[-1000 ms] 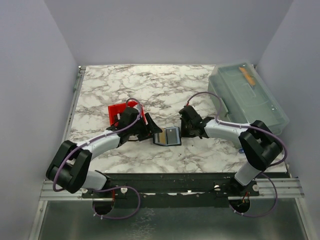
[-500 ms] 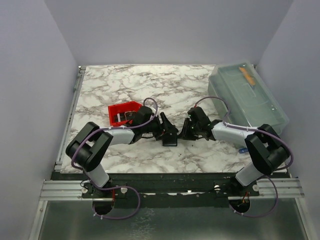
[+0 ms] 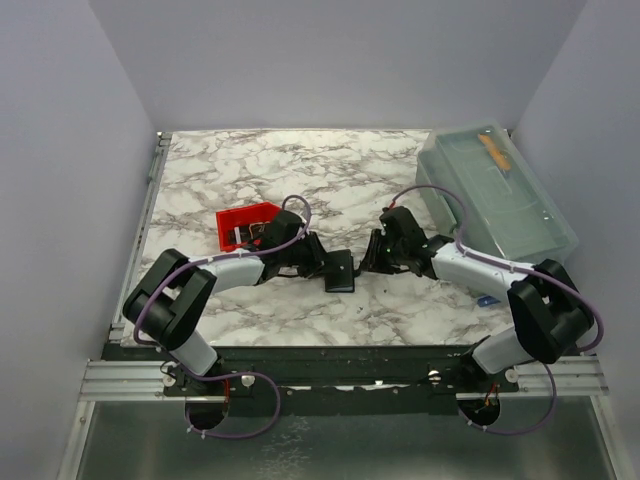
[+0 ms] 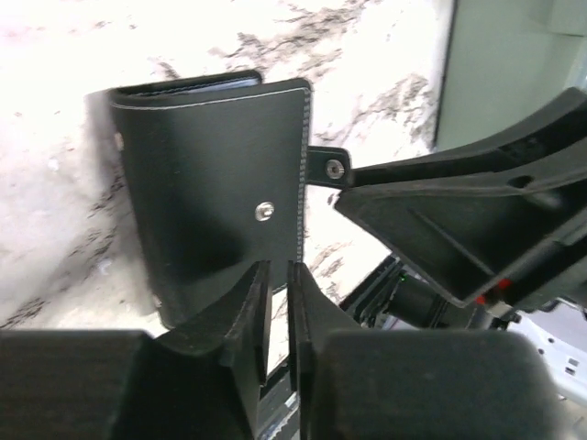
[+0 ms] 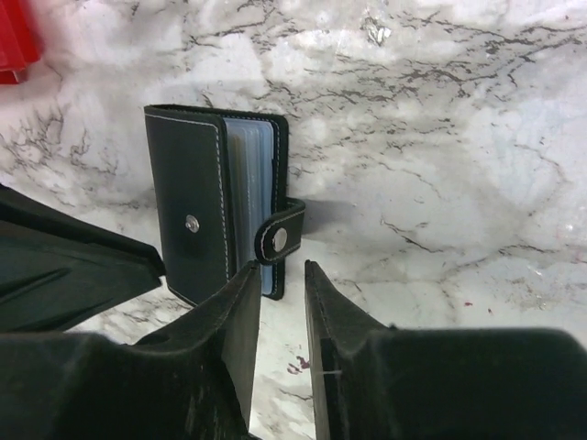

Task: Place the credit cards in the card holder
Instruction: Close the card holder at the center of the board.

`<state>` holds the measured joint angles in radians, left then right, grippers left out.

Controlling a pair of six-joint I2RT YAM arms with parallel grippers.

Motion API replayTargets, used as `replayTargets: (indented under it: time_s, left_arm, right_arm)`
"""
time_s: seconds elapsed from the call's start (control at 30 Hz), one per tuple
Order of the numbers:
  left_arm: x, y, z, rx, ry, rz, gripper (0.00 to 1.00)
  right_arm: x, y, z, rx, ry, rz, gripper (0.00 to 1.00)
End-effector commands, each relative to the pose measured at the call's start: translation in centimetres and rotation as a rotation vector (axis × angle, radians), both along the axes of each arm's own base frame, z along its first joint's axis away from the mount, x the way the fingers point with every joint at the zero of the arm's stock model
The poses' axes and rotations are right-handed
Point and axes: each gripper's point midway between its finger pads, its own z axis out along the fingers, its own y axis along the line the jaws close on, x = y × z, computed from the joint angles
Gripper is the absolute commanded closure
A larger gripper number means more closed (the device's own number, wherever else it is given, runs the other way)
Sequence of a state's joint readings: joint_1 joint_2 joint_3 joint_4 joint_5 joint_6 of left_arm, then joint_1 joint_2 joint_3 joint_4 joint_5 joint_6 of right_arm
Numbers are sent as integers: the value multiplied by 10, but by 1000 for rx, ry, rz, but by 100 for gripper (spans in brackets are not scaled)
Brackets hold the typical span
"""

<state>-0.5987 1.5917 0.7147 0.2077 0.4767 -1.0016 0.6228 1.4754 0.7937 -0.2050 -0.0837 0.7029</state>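
Note:
The card holder (image 3: 341,271) is a small black stitched case lying folded on the marble between both grippers. In the right wrist view the card holder (image 5: 194,215) shows pale blue-grey leaves (image 5: 249,179) between its covers, and its snap strap (image 5: 280,240) hangs loose. No single credit card can be told apart there. My left gripper (image 3: 323,263) sits at the holder's left edge. Seen from the left wrist, the left gripper (image 4: 278,271) has only a thin gap and nothing in it. My right gripper (image 5: 282,272) is slightly open just before the strap, holding nothing.
A red tray (image 3: 243,222) with small items stands left of the holder, behind the left arm. A large translucent lidded box (image 3: 497,190) fills the back right. A small blue piece (image 3: 487,300) peeks out under the right arm near the front edge.
A second ago the holder lay open with a yellowish card showing; it is now folded. The left arm moved right onto it and its jaws narrowed. The right gripper shifted slightly and opened a little.

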Motion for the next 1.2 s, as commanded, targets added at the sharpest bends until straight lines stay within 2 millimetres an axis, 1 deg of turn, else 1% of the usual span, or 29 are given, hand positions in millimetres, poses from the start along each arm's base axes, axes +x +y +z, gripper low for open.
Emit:
replayTargets:
  time_s: [0.0, 0.07, 0.13, 0.23, 0.3, 0.47, 0.53, 0.63, 0.67, 0.7, 0.83, 1.0, 1.07, 1.17]
  left_arm:
    - [-2, 13, -25, 106, 41, 18, 85]
    - [-3, 15, -33, 132, 56, 17, 88]
    - [-4, 17, -40, 154, 74, 15, 90]
    - [-7, 18, -48, 170, 91, 10, 91]
    - [-8, 19, -52, 177, 101, 9, 92]
    - [-8, 19, -53, 178, 98, 7, 93]
    - [-8, 19, -53, 179, 98, 4, 93]
    - [-8, 19, -54, 184, 102, 3, 93]
    - [-9, 19, -55, 186, 104, 1, 93]
    - [-9, 19, -55, 187, 106, 0, 93]
    - [-10, 19, -59, 191, 116, -4, 94]
    - [-10, 20, -58, 193, 112, -6, 95]
    - [-11, 20, -58, 195, 112, -9, 95]
    - [-11, 19, -58, 195, 116, -13, 96]
  right_arm:
    - [10, 2, 2, -35, -13, 15, 75]
    - [12, 3, 3, -34, -19, 17, 77]
    - [13, 4, 5, -31, -26, 22, 78]
    - [17, 2, 4, -50, -32, 18, 79]
    - [18, 3, 4, -57, -33, 21, 81]
    - [20, 0, -2, -81, -23, 15, 86]
    - [20, -1, -3, -90, -20, 11, 92]
    - [18, 0, -3, -82, -13, 16, 97]
    - [17, 1, -1, -73, -16, 20, 99]
    - [17, 4, 1, -56, -23, 30, 100]
    - [14, 19, 11, 37, -63, 96, 100]
    - [9, 37, 22, 135, -89, 177, 100]
    - [7, 42, 23, 162, -96, 212, 100]
    - [6, 48, 19, 172, -85, 250, 100]
